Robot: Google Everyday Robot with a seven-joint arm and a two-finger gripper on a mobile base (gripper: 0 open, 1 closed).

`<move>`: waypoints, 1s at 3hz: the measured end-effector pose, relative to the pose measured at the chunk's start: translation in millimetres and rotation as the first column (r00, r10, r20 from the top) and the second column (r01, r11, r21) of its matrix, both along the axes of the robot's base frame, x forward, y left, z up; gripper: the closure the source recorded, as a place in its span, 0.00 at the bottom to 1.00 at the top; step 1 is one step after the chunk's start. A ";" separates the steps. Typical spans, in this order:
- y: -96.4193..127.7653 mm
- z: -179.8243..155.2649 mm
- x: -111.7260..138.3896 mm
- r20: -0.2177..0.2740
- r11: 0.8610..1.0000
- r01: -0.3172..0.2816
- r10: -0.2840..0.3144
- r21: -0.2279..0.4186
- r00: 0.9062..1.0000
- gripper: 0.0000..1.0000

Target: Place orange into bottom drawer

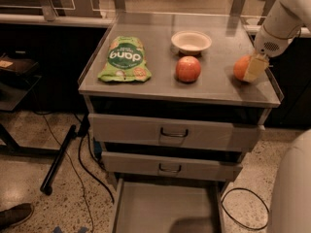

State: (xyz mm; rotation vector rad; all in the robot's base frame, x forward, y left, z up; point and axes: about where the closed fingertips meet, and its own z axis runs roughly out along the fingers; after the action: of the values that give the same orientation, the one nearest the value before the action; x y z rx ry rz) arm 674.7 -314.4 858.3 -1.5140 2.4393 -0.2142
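The orange (241, 67) sits on the cabinet top (160, 89) near its right edge. My gripper (252, 68) comes down from the upper right and is at the orange, with one pale finger (255, 67) across its right front side. The other finger is hidden behind the fruit. The bottom drawer (165, 208) is pulled open at the foot of the cabinet, its flat grey floor bare.
A redder apple (188, 69) lies mid-top, a white bowl (191, 41) behind it, a green snack bag (124, 58) at the left. Two upper drawers (172, 133) with loop handles are closed. Cables (82, 169) and a black stand leg (58, 161) lie on the floor at the left.
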 end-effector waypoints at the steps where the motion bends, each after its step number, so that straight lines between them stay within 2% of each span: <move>1: 13.3 24.5 -13.7 0.038 0.999 -0.016 0.015 0.039 0.999 1.00; 2: 33.0 49.7 -62.2 0.032 0.995 -0.043 0.040 0.087 0.999 1.00; 3: 33.0 49.6 -62.3 0.032 0.995 -0.042 0.040 0.087 0.999 1.00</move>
State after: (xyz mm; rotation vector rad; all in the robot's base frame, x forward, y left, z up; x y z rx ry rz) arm 612.4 -281.4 907.9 -1.5107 2.3594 -0.1198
